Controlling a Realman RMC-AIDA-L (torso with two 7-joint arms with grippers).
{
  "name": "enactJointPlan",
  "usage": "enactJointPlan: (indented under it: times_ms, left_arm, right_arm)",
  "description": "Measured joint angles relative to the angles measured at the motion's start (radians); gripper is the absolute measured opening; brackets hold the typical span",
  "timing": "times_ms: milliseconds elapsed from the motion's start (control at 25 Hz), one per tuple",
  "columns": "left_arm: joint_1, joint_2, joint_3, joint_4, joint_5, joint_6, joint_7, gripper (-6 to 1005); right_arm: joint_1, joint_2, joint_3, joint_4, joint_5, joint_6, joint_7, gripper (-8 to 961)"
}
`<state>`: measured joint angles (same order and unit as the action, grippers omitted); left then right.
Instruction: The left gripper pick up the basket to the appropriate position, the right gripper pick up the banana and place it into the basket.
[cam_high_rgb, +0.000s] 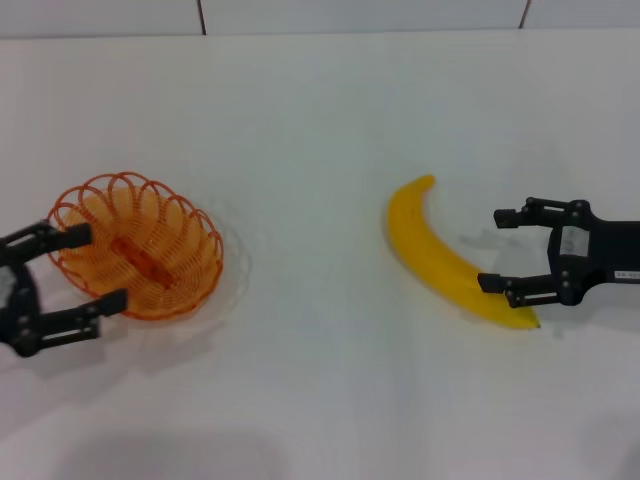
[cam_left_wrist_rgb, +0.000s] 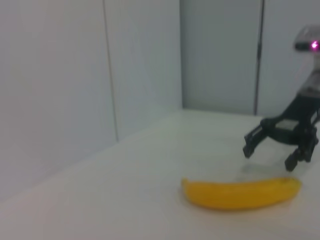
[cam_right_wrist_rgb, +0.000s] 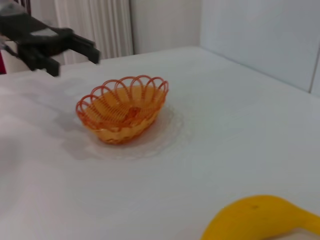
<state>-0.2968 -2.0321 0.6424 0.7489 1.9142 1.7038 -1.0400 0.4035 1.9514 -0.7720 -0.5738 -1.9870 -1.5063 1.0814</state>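
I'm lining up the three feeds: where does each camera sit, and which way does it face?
Head view: on the robot's head, looking down at the table; left claw open at the basket, right claw open by the banana.
Left wrist view: low on the left arm, facing across to the banana and right claw.
Right wrist view: low on the right arm, facing the basket and left claw.
All three show the banana.

Left gripper (cam_high_rgb: 80, 270) sits low at the robot's left, jaws spread wide and pointing inward, one finger (cam_high_rgb: 62, 238) far, the other near. Across from it, the right gripper (cam_high_rgb: 505, 250) reaches in from the robot's right, wrist tilted downward, jaws parted wide too, fingertips aimed toward its partner.
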Motion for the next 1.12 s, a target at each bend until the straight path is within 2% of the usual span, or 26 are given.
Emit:
enactJointPlan:
  times_ms: [80,240,360,480,680,840,1120]
  left_arm:
    - [0.059,0.004,-0.021,0.064,-0.049,0.064,0.0,876]
    - [0.093,0.011,-0.077,0.101,-0.064,0.102,0.004,876]
    - [0.089,0.04,-0.088,0.087,-0.042,0.118,0.0,876]
    - [0.059,0.052,-0.102,0.069,0.008,0.111,-0.003,876]
    - [0.021,0.031,-0.138,0.06,0.045,0.057,-0.017,877]
    - [-0.017,0.005,-0.176,0.066,0.039,-0.019,-0.125,877]
    - [-0.082,0.003,-0.172,0.129,0.073,-0.128,-0.409,877]
  right_arm:
    - [0.0,0.0,0.015,0.0,0.0,0.0,0.0,904]
    - [-0.001,-0.002,0.031,0.0,0.0,-0.008,0.0,902]
    - [0.003,0.001,0.032,0.0,0.001,-0.01,0.0,901]
    - [0.004,0.003,0.032,0.0,0.0,-0.01,0.0,899]
    - [0.008,0.004,0.033,0.0,-0.001,-0.011,0.0,897]
    - [0.009,0.004,0.031,0.0,-0.001,-0.008,0.006,895]
    - [0.019,0.004,0.028,0.0,-0.006,-0.002,0.021,891]
